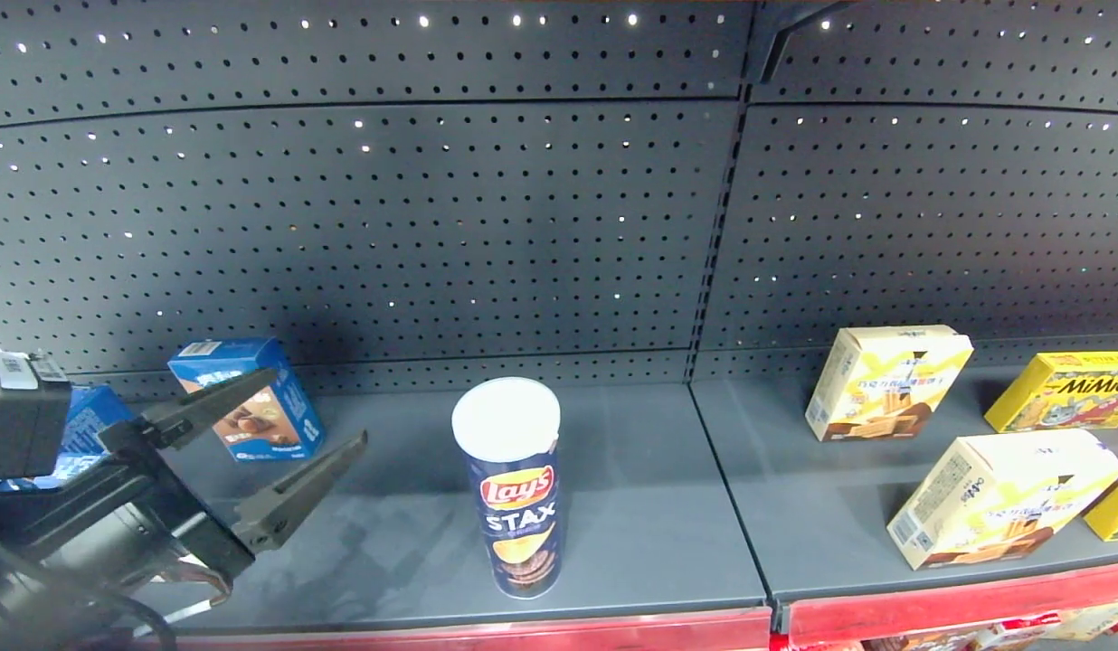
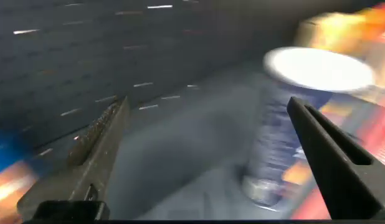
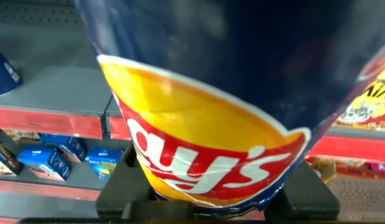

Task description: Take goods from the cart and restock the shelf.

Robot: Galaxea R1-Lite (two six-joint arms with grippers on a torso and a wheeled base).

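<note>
My left gripper hung over the left part of the grey metal shelf, its two fingers spread wide with nothing between them. Just beside it, nearer the middle, the dark blue cardboard chips can with a white lid stood upright, its long axis vertical, lid up and logo facing the front edge. A blue snack box stood behind my fingers against the perforated back panel. My right gripper was clamped on a second can, dark blue with a red and yellow logo; I couldn't tell its tilt.
</note>
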